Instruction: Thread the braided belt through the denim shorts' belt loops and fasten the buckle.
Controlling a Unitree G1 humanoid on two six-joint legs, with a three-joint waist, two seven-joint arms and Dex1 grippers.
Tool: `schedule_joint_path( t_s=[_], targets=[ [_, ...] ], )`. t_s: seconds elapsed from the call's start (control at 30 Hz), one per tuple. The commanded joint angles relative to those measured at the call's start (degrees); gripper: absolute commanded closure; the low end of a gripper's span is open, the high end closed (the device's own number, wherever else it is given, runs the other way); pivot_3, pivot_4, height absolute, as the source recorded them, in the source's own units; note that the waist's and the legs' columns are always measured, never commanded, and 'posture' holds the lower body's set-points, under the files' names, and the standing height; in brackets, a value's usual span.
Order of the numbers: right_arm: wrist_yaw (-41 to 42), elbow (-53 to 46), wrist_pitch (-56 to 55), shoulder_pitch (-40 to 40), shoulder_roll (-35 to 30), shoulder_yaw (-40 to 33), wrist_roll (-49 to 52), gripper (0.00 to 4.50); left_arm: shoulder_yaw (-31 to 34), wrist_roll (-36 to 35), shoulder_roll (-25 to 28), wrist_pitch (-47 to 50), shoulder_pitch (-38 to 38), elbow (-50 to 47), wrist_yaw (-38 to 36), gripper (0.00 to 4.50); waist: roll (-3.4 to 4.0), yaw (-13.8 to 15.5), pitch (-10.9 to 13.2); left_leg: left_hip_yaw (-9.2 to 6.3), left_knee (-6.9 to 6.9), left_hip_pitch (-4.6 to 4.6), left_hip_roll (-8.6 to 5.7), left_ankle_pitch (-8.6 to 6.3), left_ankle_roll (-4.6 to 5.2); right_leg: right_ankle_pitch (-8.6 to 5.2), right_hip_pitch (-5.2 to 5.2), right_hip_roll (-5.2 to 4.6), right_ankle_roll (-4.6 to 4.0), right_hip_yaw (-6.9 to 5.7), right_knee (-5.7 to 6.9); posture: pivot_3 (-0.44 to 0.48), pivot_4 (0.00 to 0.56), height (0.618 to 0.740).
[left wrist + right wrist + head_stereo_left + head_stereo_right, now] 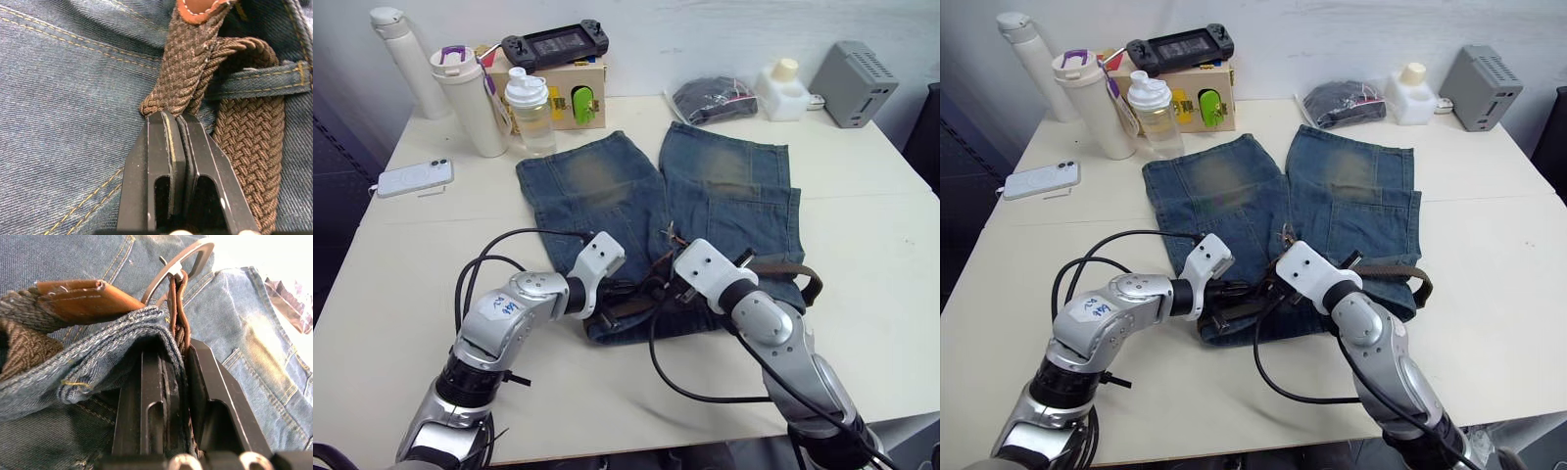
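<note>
A pale table (862, 225) carried denim shorts (724, 186) at its middle, a white phone (415, 178) at the left edge, bottles, a wooden box, a dark bagged bundle (713, 100) and a grey box (854, 83) along the back.

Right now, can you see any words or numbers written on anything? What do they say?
White sticker on the left arm: blue handwriting, too small to read.
Wooden box: coloured shapes, no readable words.
Handheld game console: nothing readable on its dark screen.
Denim shorts and braided belt: no label or brand showing.
</note>
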Motion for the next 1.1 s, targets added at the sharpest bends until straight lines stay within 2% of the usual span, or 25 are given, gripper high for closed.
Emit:
schedule_joint_path(
  t_s=[0.03, 0.43, 0.97, 1.1],
  targets=[
    [0.69, -3.87, -1.40, 0.25, -0.05, 0.31, -0.14, 4.49, 0.74, 0.10, -2.01, 1.65, 0.18, 1.89, 1.98, 4.50, 0.00, 0.01, 0.00, 0.00, 0.00, 0.00, 0.00, 0.00, 0.00, 0.00, 0.00, 0.00, 0.00, 0.00, 0.00, 0.000, 0.150, 0.690],
    [1.64, -4.35, 0.63, 2.88, -0.58, -0.99, -0.36, 4.49, 5.65, -0.53, -7.34, 5.42, 1.05, 0.55, 6.00, 4.50, -0.01, 0.00, 0.00, -0.01, 0.01, 0.03, 0.00, 0.00, 0.01, 0.00, 0.05, -0.01, 0.01, 0.03, 0.00, 0.000, 0.150, 0.690],
    [1.21, -3.38, 4.56, 3.56, 0.74, -4.34, 0.90, 4.49, 8.56, -1.23, -6.42, 7.76, 3.66, -2.86, 8.32, 4.50, -0.01, -0.10, 0.00, 0.00, -0.01, 0.06, 0.02, 0.00, 0.00, 0.00, 0.05, 0.01, 0.00, 0.10, -0.01, 0.000, 0.150, 0.690],
    [1.37, -3.48, 6.09, 2.03, 5.87, -6.85, 5.44, 4.49, 7.77, -1.28, -6.40, 7.41, 3.67, -3.09, 8.52, 4.50, -0.01, -0.18, 0.00, 0.00, -0.02, 0.06, 0.03, 0.00, -0.01, 0.00, 0.05, 0.02, 0.00, 0.11, -0.01, 0.000, 0.150, 0.690]
  ],
)
